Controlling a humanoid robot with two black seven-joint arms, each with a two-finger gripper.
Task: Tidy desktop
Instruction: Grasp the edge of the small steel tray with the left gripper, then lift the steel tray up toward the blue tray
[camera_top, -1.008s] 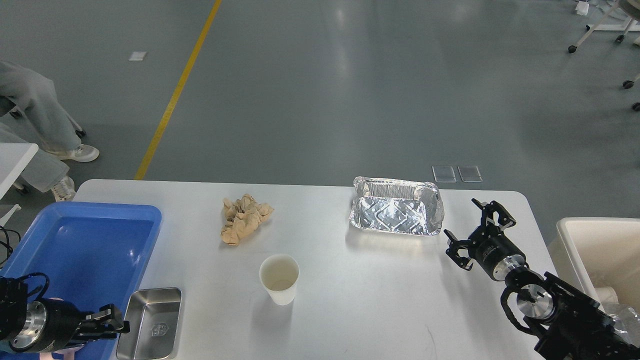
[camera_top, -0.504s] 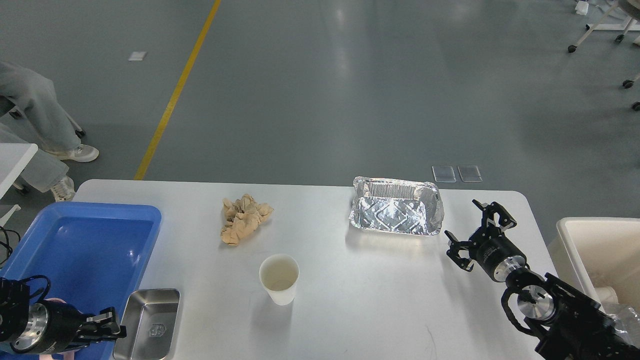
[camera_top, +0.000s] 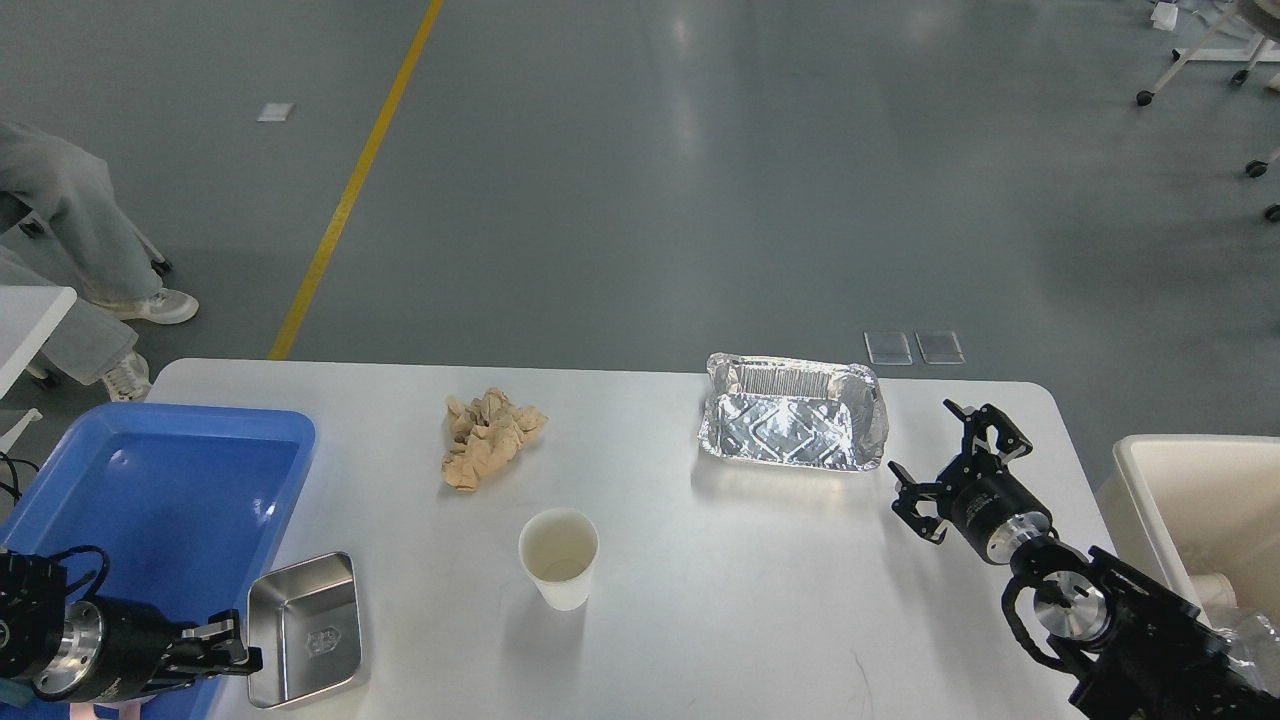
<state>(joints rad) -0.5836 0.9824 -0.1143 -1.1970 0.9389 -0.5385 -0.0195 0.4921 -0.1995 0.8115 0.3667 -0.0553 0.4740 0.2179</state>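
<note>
The white desktop (camera_top: 700, 600) fills the lower half of the head view. On it lie a crumpled brown paper (camera_top: 488, 438), an upright white paper cup (camera_top: 558, 556) and an empty foil tray (camera_top: 793, 420). A small steel tray (camera_top: 310, 630) sits tilted at the front left, next to a blue plastic tray (camera_top: 150, 480). My left gripper (camera_top: 232, 652) is shut on the steel tray's left rim. My right gripper (camera_top: 958, 462) is open and empty, hovering just right of the foil tray.
A beige bin (camera_top: 1200, 500) stands off the table's right edge, with some clear plastic in it. A person's legs (camera_top: 70, 220) and a small white table corner (camera_top: 25, 320) are at the far left. Grey floor lies beyond the table.
The steel tray has tipped and shifted up and to the right in my left gripper. The blue tray's corner has slid slightly left. The right arm has barely moved.
</note>
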